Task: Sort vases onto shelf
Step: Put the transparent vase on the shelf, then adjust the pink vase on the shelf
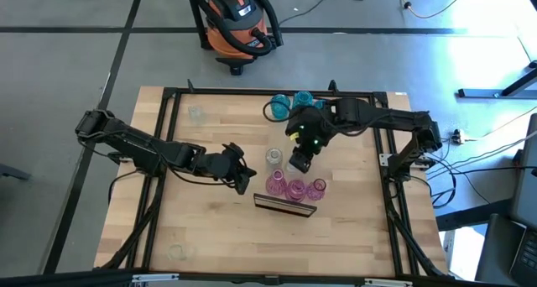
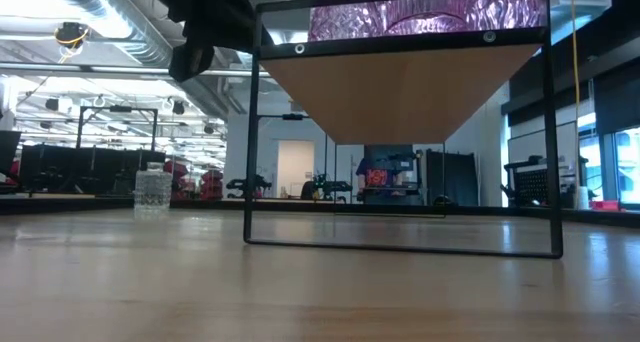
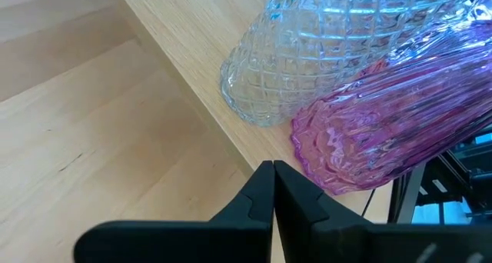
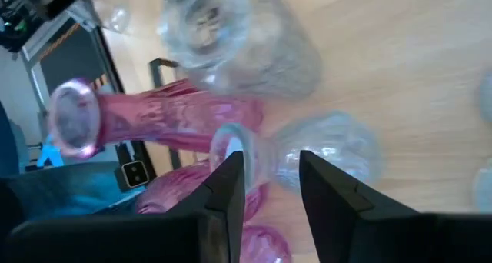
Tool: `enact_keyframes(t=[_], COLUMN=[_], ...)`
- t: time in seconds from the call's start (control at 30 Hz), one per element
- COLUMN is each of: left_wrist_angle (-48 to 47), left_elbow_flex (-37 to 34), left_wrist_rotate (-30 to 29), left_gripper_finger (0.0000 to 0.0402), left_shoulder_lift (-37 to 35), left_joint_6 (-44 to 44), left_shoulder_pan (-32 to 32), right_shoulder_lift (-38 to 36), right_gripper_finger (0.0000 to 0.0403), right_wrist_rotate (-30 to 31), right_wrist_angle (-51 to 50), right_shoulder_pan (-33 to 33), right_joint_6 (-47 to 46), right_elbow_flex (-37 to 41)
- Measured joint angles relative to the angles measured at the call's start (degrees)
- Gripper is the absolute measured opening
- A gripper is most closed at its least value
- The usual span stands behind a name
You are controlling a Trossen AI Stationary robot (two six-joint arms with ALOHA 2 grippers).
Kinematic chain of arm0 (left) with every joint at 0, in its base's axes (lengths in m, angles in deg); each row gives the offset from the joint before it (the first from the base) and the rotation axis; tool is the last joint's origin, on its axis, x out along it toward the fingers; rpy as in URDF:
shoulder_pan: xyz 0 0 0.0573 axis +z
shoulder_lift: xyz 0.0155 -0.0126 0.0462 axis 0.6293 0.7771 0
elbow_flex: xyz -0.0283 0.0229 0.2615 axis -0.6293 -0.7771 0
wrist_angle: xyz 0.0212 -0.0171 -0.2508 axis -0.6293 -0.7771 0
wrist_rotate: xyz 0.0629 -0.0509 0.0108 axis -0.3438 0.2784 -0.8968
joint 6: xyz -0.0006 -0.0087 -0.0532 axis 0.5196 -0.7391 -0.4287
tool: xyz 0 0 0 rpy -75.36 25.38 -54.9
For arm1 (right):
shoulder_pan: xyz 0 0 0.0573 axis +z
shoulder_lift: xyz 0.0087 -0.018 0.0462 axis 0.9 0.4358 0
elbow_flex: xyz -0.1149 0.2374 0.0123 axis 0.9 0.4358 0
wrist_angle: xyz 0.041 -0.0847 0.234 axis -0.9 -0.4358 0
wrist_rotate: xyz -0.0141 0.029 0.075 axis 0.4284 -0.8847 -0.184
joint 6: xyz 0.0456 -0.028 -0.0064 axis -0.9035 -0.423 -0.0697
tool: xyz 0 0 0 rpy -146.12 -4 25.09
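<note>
The tabletop (image 1: 210, 228) carried the shelf (image 1: 285, 206), a raised light-wood board near its middle, seen from beneath in the low view on a thin black frame. On it stood three pink vases (image 1: 295, 187) in a row. Three teal vases (image 1: 292, 102) waited at the tabletop's far edge, and a clear vase (image 1: 273, 157) stood just beside the shelf's far side. More clear ones sat well apart near the tabletop's left corners.

The right tool (image 1: 301, 162) hung just behind the pink row, its fingers (image 4: 228, 188) partly spread around the narrow neck of a clear ribbed vase (image 4: 327, 155). The step in hand looked like setting or releasing this vase near the shelf; I could not tell whether it was truly gripped or already standing free. The next move would call for a straight lift clear of the neck without tipping the close-packed pink neighbours.

The left tool (image 1: 243, 176) waited just left of the shelf, fingers (image 3: 254, 201) pressed together, holding nothing.

The glass was see-through and cut with diamond and rib patterns, likely slippery and easily toppled.
</note>
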Motion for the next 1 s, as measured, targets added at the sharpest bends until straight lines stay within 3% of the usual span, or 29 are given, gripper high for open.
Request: enact_keyframes(t=[0.43,0.77,0.87,1.0], left_wrist_angle=[0.0,-0.5,-1.7,-7.4], left_elbow_flex=[0.0,0.0,0.0,0.1], left_wrist_rotate=[0.0,0.4,1.0,-0.9], left_gripper_finger=[0.0,0.0,0.0,0.0], left_shoulder_lift=[0.0,0.0,-1.6,-6.4], left_joint_6=[-0.2,0.9,3.9,6.0], left_shoulder_pan=[0.0,0.4,0.6,1.9], right_shoulder_lift=[-0.9,-9.0,-12.8,-17.9], right_gripper_finger=[0.0108,0.0108,0.0108,0.0108], right_wrist_rotate=[0.8,3.7,8.1,20.8], right_wrist_angle=[-1.7,-1.7,-1.8,-2.5], right_shoulder_pan=[-1.2,-0.8,2.2,10.4], right_joint_6=[1.4,-1.6,-3.8,-12.0], right_elbow_flex=[0.0,0.0,0.0,2.3])
